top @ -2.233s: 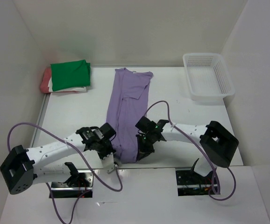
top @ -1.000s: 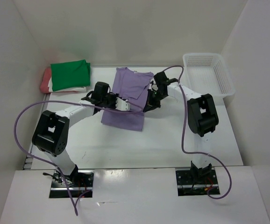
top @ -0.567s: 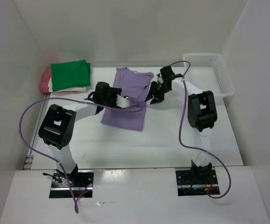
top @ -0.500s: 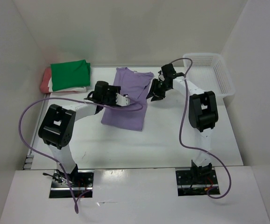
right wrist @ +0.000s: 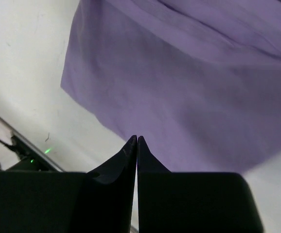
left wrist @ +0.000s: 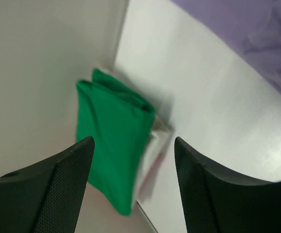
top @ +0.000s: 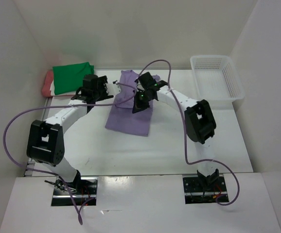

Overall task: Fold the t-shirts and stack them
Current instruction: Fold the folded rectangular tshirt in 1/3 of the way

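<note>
Two grippers differ: your left gripper (left wrist: 133, 141) stands spread near the green shirt (top: 72, 75) in the far-left corner. Your right gripper (right wrist: 136, 139), fingers pressed together on nothing, hangs over the purple shirt (top: 130, 120) lying on the table (top: 179, 143).

**Soft cloth on a smooth white table**

The lavender shirt (top: 131, 114) is thin, matt cloth, softly creased, on a smooth white table (top: 145, 148). To the left of the lavender shirt, the green shirt (top: 71, 76) is a denser matt fabric with rounded folded edges. It lies over the cream-white shirt (top: 77, 92) and the salmon-red shirt (top: 46, 86), both cloth too. To the right of the lavender shirt, the basket (top: 217, 80) is white plastic mesh. The arms (top: 177, 99) have smooth white plastic shells and matt black joints, and trail glossy purple cables (top: 156, 61). The left gripper (left wrist: 133, 141) has black pads (left wrist: 65, 189) with a fine grid texture. The right gripper (right wrist: 136, 141) has plain, smooth matt-black fingers (right wrist: 123, 165).
</note>
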